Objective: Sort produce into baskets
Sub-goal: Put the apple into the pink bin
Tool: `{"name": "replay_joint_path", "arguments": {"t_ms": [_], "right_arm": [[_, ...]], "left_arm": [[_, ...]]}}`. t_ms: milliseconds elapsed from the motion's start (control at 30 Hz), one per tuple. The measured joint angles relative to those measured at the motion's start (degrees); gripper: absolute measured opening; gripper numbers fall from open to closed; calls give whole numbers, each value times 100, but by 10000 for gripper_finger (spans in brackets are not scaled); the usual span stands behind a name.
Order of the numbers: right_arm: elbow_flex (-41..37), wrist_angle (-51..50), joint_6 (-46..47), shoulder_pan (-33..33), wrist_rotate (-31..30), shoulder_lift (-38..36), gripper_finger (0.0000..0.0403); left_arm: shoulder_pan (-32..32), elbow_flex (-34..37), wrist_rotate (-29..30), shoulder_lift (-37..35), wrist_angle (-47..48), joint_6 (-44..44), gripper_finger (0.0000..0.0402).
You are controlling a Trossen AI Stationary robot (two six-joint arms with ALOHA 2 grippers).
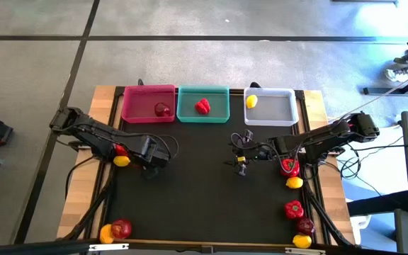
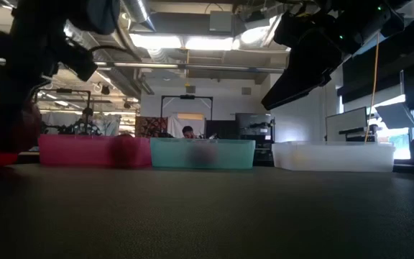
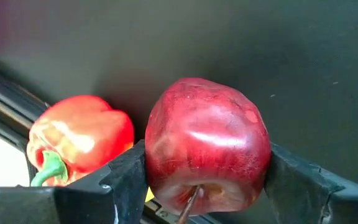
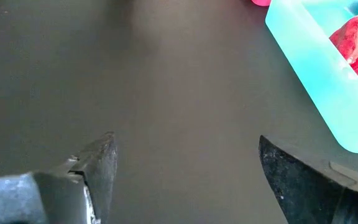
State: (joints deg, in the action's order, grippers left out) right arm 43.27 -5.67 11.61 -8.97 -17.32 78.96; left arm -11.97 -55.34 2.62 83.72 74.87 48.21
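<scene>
Grey floor (image 1: pixel 190 21) crossed by dark seams surrounds the table. Behind it, bright ceiling lights (image 2: pixel 192 42) hang over cluttered desks (image 2: pixel 351 137).

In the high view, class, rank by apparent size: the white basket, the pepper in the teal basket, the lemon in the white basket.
1. White basket
2. Pepper
3. Lemon, only slightly smaller than the pepper.

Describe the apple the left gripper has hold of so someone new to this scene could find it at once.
Start at the table's left edge, in front of the pink basket, where the left gripper is. The dark red apple sits clamped between its two fingers, stem facing the camera. Unlike the brighter, lumpy bell pepper with a green stem beside it, it is smooth and round.
</scene>
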Motion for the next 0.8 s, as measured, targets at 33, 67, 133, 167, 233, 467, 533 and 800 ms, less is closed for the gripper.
{"name": "replay_joint_path", "arguments": {"t_ms": [33, 67, 133, 167, 233, 467, 533, 800], "right_arm": [[0, 0, -3, 0, 0, 0, 324], [0, 0, -10, 0, 0, 0, 324], [0, 0, -12, 0, 0, 0, 324], [0, 0, -12, 0, -2, 0, 324], [0, 0, -14, 0, 0, 0, 324], [0, 0, -15, 0, 0, 0, 324], [0, 2, -15, 0, 0, 0, 324], [2, 4, -15, 0, 0, 0, 324]], "left_arm": [[0, -59, 19, 0, 19, -15, 259], [0, -123, 43, 0, 57, -25, 260], [3, -243, 115, 0, 124, -49, 260], [20, -301, 125, 0, 128, -90, 261], [69, -415, 154, 0, 131, -184, 261], [440, -811, 402, -33, 263, -570, 262], [601, -871, 427, -108, 289, -700, 262], [1485, -912, 688, -653, 299, -1135, 262]]}}
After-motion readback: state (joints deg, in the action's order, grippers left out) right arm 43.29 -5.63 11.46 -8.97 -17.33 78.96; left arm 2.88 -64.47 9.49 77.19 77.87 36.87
